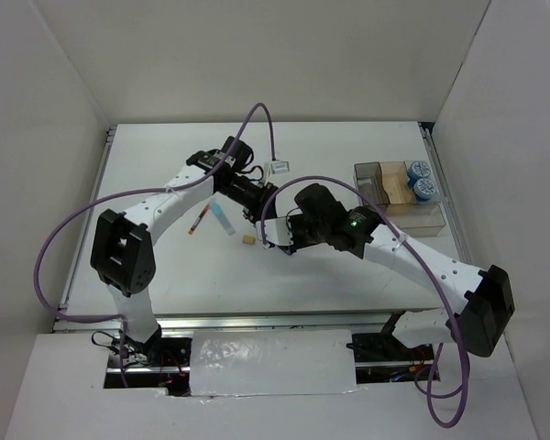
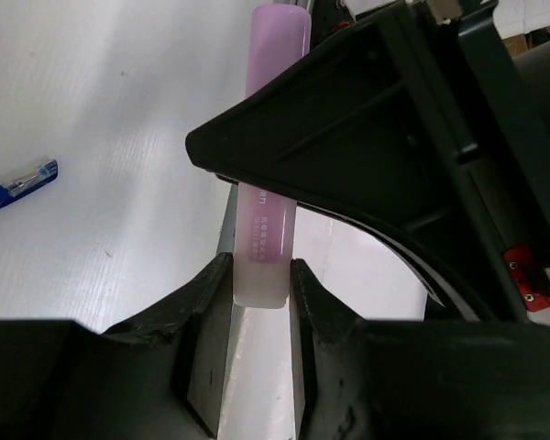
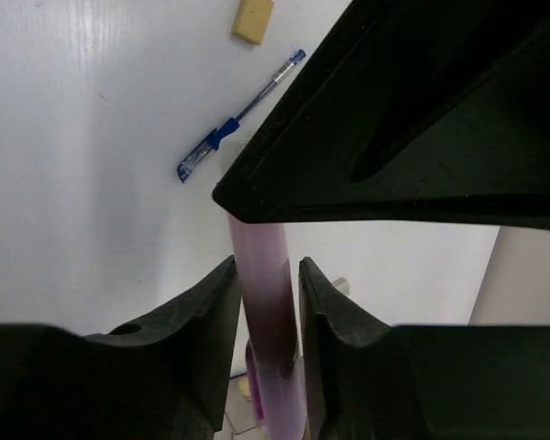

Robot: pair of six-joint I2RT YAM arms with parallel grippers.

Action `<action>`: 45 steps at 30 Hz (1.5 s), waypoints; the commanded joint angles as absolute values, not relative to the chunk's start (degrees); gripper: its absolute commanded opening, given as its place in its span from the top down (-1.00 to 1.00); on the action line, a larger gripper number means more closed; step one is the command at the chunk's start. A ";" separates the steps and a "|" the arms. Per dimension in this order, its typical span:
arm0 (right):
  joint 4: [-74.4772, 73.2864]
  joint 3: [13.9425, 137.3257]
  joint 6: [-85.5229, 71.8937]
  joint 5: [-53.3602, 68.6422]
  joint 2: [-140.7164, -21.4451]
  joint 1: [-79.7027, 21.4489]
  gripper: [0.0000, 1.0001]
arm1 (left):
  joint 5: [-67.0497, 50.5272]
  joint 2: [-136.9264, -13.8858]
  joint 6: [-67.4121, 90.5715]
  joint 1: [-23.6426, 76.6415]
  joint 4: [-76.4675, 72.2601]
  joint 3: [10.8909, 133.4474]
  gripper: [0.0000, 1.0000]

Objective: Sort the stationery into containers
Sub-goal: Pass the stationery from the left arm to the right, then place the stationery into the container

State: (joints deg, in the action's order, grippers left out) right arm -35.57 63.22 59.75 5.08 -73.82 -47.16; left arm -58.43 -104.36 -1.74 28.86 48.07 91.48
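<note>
Both grippers hold the pink bar [image 2: 270, 220] above the table's middle. My left gripper [image 2: 261, 284] is shut on its pale end. My right gripper [image 3: 268, 284] is shut on the pink bar [image 3: 266, 275] further along, facing the left one. In the top view the left gripper [image 1: 257, 213] and right gripper [image 1: 289, 236] meet tip to tip and hide the bar. On the table lie a red pen [image 1: 198, 220], a light-blue bar [image 1: 224, 219], a tan cube [image 1: 248, 240] and a blue pen [image 3: 238, 119]. Two blue-white rolls [image 1: 422, 180] sit in the containers [image 1: 422, 218] at the right.
The clear tray has a smoky-grey section [image 1: 368, 181] at its left end and a tan-filled compartment [image 1: 399, 186] beside it. A small white piece is part of the left arm's wrist. White walls enclose the table on three sides.
</note>
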 commanded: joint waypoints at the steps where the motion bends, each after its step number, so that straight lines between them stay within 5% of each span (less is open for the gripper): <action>1: -33.22 65.04 59.51 4.57 -73.48 -46.76 0.35 | -61.08 -100.55 -2.03 28.83 46.68 90.62 1.00; 2: -33.05 64.60 59.24 4.40 -73.39 -46.67 0.43 | -61.34 -100.29 -1.33 28.65 45.63 90.09 1.00; 6: -32.26 63.20 56.96 3.61 -71.46 -45.79 1.00 | -60.48 -99.32 1.73 27.07 42.46 88.95 0.49; 10: -31.73 61.44 50.99 2.90 -68.12 -42.20 1.00 | -58.80 -96.86 8.93 20.86 35.26 86.49 0.18; 11: -31.90 60.65 50.11 2.90 -67.85 -41.23 1.00 | -58.28 -95.38 10.70 19.35 30.81 85.96 0.00; 12: -32.17 60.21 49.14 2.64 -67.24 -38.87 1.00 | -57.40 -94.67 12.38 17.77 28.76 85.44 -0.71; 13: -32.25 59.94 46.69 1.85 -67.15 -37.54 1.00 | -54.61 -93.96 14.65 15.23 27.00 84.65 -0.98; 21: -37.71 72.92 21.59 9.67 -80.99 -7.36 1.00 | -29.50 -86.33 14.86 12.47 22.78 81.07 -0.98; 27: -36.55 79.61 13.72 8.88 -89.63 3.22 1.00 | -23.04 -80.78 14.94 13.80 16.44 72.26 -0.99; 34: -39.47 92.80 9.85 8.80 -104.22 8.96 1.00 | -23.82 -82.61 12.13 14.50 19.69 72.95 -0.99; 45: -36.47 93.25 10.63 6.33 -110.65 9.32 0.83 | -23.82 -83.93 10.02 15.38 19.77 73.12 -0.99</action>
